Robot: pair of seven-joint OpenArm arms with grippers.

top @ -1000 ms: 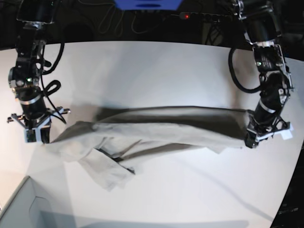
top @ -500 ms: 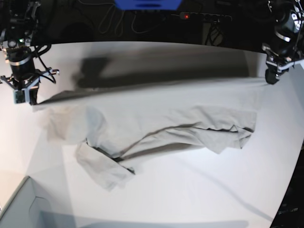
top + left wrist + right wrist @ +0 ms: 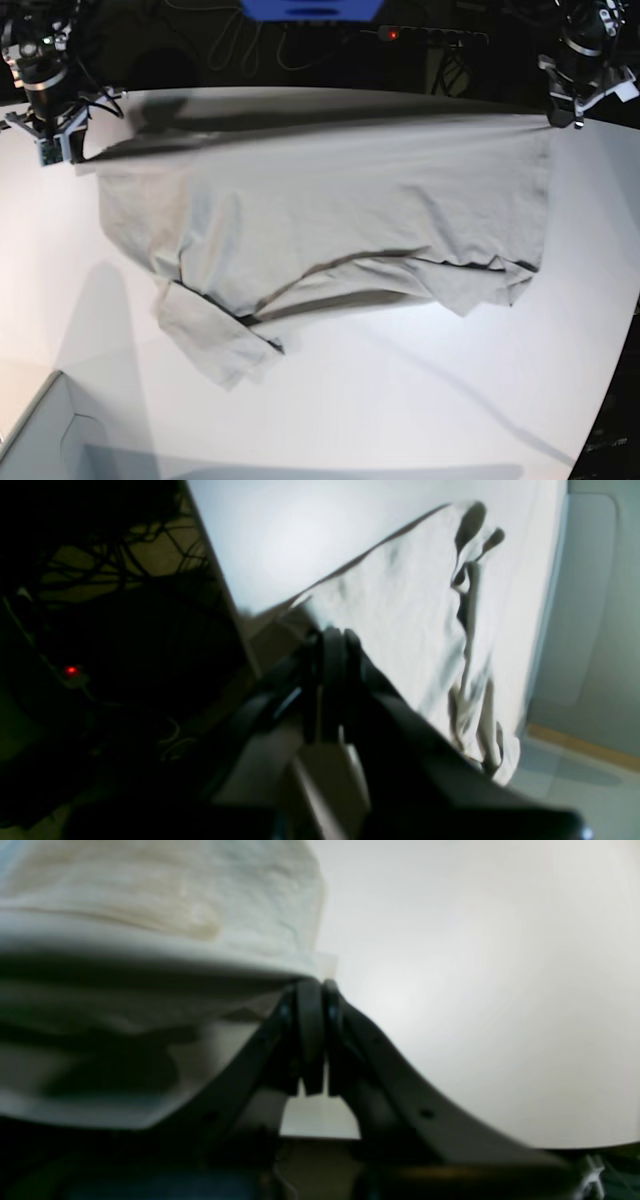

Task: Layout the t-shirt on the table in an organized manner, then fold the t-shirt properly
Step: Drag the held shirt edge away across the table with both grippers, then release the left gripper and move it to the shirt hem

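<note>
The grey-beige t-shirt is stretched wide across the far half of the white table. Its near part lies creased, with a sleeve folded at the front left. My left gripper is shut on the shirt's far right corner; in the left wrist view the closed fingertips pinch the cloth. My right gripper is shut on the far left corner; in the right wrist view the closed tips hold the cloth edge. The darker neck is hidden.
A grey box corner sits at the front left. Behind the table's far edge are dark cables, a power strip with a red light and a blue object. The table's curved edge runs along the right.
Both grippers have moved toward the table's far edge, dragging the shirt's held edge with them. The shirt has spread from a bunched strip into a wide sheet.
</note>
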